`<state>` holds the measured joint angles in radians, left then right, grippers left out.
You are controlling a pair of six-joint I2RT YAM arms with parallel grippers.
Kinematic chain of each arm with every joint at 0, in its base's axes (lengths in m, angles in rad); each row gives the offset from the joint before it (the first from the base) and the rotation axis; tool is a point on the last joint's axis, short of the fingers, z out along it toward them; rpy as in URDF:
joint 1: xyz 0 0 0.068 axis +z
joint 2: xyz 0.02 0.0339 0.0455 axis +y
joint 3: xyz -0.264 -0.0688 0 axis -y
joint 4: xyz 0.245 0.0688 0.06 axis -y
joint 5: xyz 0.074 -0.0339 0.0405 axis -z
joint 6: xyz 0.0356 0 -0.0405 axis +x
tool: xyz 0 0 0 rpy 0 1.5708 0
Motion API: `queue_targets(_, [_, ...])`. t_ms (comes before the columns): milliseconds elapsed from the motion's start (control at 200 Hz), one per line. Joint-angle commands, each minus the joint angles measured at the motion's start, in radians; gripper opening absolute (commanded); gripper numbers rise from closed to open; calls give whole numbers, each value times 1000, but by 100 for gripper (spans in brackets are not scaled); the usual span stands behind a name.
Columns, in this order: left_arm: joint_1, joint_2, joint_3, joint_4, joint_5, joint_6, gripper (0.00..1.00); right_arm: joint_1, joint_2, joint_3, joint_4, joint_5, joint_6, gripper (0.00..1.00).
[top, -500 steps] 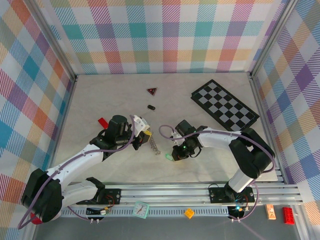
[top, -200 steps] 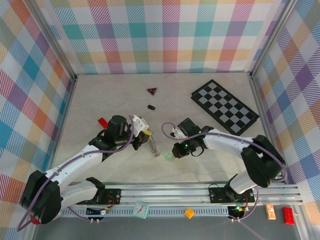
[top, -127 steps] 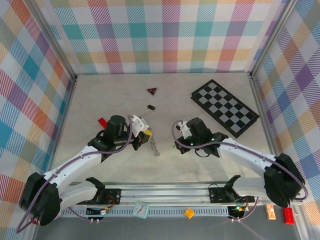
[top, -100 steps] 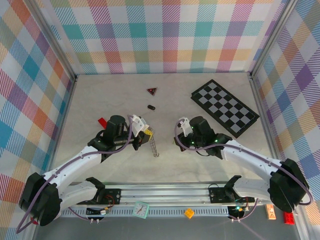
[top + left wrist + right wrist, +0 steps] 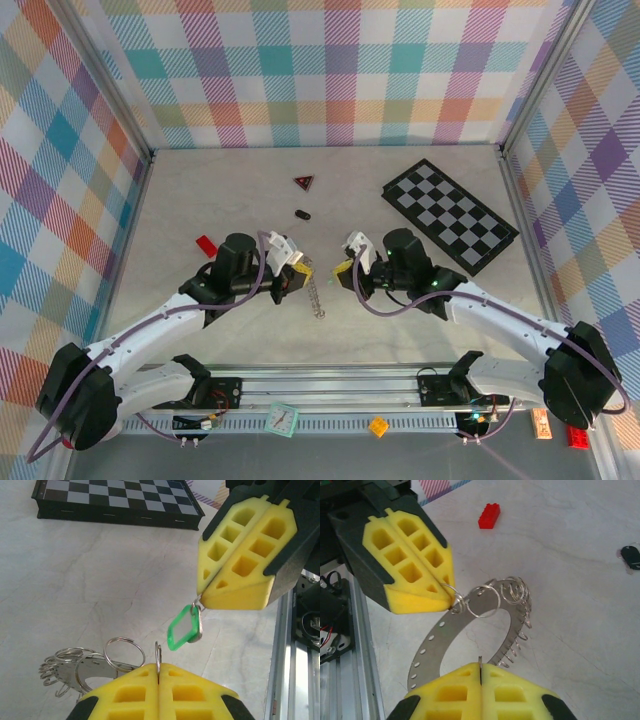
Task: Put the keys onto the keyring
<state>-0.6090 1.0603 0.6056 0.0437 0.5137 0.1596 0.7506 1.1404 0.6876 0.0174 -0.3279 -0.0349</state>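
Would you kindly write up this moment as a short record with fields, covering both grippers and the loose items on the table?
left gripper: shut, pinching a small ring linked to the keyring
right gripper: shut on the ring of a green tag, facing the left gripper, not touching it
keyring: flat metal loop with holes, small wire rings along one edge
table, far side: chequered board, dark red triangle, black oval piece
table, left side: red brick

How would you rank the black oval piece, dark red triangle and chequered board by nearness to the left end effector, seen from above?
1. Black oval piece, centre table.
2. Dark red triangle, farther back.
3. Chequered board, back right.
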Motion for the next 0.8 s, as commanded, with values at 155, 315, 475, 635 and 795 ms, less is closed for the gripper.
queue_targets(155, [-31, 16, 22, 23, 13, -40, 0, 36, 51, 61, 53, -21, -54, 0])
queue_targets(315, [-37, 25, 33, 7, 8, -40, 0, 49, 72, 84, 64, -9, -54, 0])
queue_targets(475, [-40, 27, 34, 4, 6, -40, 0, 56, 88, 96, 61, -10, -92, 0])
queue_targets(635, [-41, 26, 37, 2, 3, -40, 0, 62, 103, 107, 53, -14, -95, 0])
queue_targets(795, [-43, 25, 37, 1, 3, -40, 0, 69, 119, 117, 41, -17, -105, 0])
